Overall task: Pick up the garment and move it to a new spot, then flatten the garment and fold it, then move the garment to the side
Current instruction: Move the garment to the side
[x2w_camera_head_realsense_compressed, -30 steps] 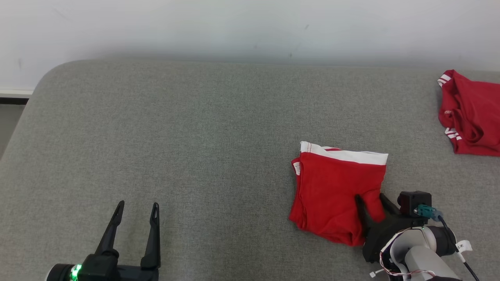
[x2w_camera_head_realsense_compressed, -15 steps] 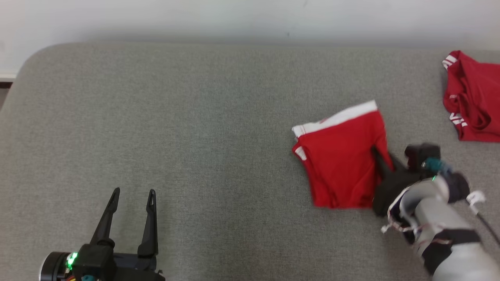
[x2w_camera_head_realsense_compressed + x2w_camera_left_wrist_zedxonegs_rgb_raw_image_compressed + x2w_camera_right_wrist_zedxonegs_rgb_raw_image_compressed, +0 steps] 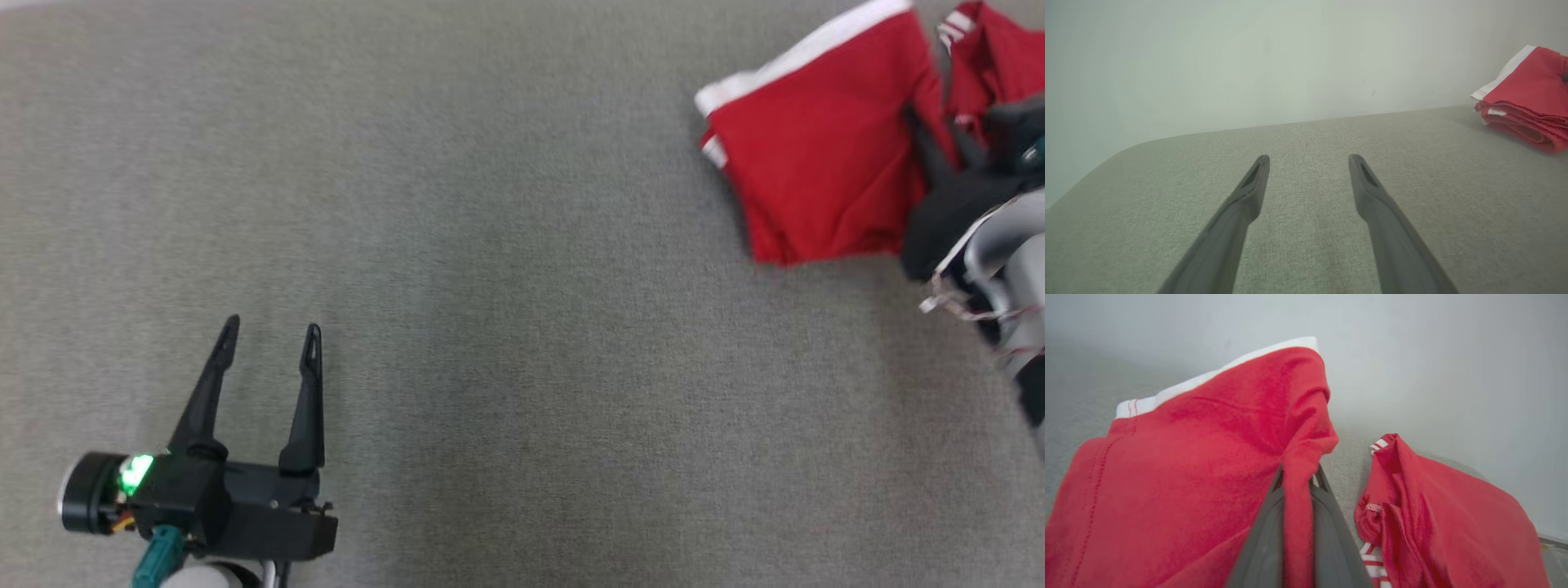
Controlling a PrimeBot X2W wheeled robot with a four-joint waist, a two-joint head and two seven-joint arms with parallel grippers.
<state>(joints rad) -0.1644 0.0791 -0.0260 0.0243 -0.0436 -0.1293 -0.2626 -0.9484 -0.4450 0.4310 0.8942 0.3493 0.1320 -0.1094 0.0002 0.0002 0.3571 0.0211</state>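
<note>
Right tool: fingers closed on a fold of the garment, red cloth pinched between them. The garment, folded red with a white band, sits at the far right of the grey fabric surface, just beside a crumpled second garment with white stripes. A white tag on its edge is too small to read. The left wrist view shows its stacked layers side-on, against a pale wall. Left tool: fingers apart, holding nothing, well away at lower left.
</note>
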